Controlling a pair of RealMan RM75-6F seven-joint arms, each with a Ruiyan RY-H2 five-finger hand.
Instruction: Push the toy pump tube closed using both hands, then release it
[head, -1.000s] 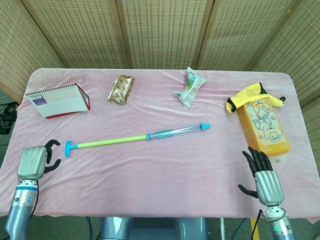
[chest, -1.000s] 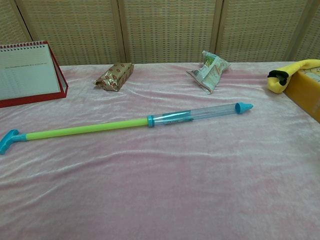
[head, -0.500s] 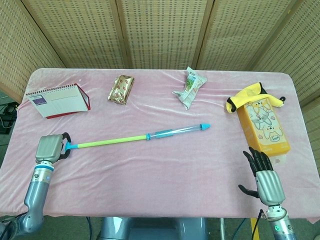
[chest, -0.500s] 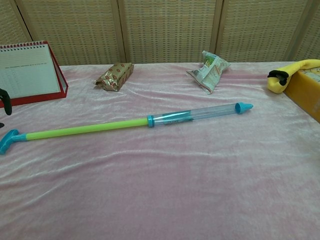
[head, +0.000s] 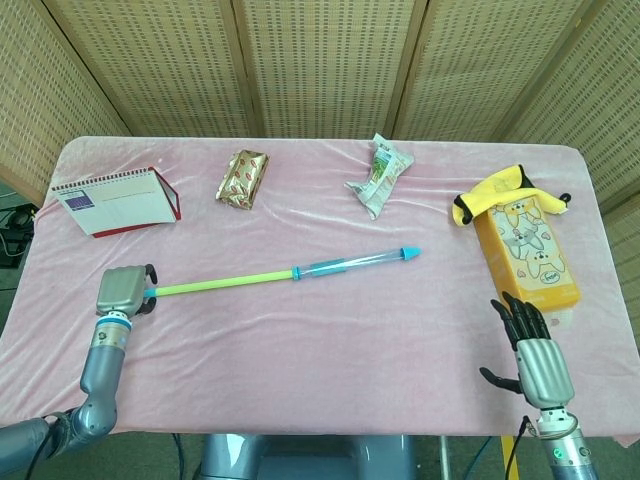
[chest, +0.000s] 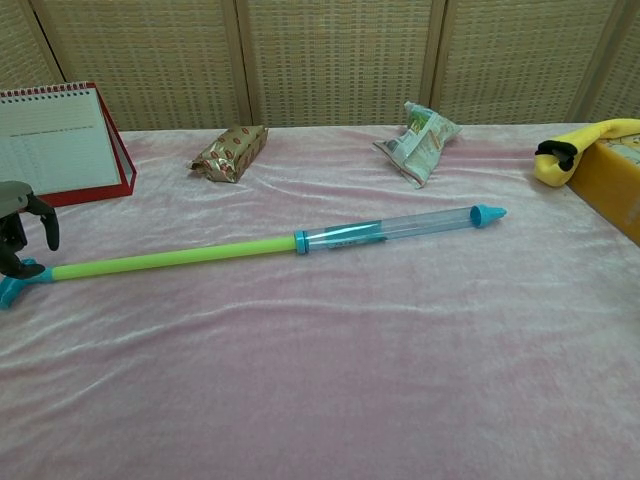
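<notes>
The toy pump tube (head: 280, 274) lies fully extended near the middle of the pink-clothed desk (head: 330, 340), running from lower left up to the right. Its blue T-handle (chest: 12, 284) sits at the left end, the yellow-green rod (chest: 175, 258) runs to a blue collar, and the clear barrel (chest: 390, 229) ends in a blue nozzle tip (chest: 488, 213).

The left hand (head: 124, 291) is over the T-handle, fingers curled down around it; whether they actually grip it I cannot tell. That placement suits a push of the rod along its length into the barrel. The right hand (head: 527, 340) hovers well to the right of the pump, beside the yellow tissue box (head: 526, 254), fingers apart and holding nothing. It would probably need to brace the nozzle end so the barrel does not slide away.

With so much rod showing, the closing looks not yet begun.
</notes>
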